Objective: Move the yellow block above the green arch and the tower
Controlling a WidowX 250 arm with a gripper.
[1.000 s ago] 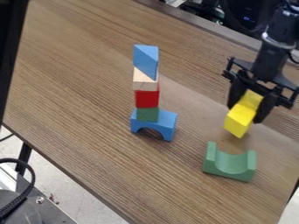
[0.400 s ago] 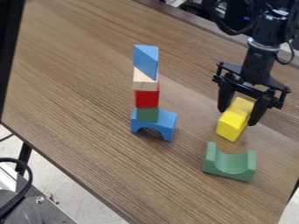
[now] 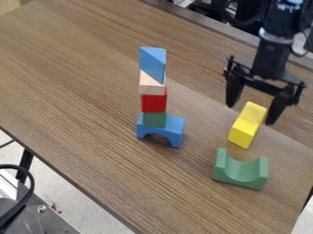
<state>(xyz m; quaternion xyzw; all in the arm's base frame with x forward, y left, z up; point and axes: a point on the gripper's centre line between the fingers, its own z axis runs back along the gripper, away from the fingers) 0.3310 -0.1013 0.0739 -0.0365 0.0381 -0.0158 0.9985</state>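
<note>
Tool has opened wider; yellow block between and below fingertips.

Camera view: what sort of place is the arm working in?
Probably a robotics lab or workshop: a robot arm with a black gripper hangs over a wood-grain table, toy building blocks stand stacked as a tower, and a black cable curves by metal hardware at the lower left.
</note>
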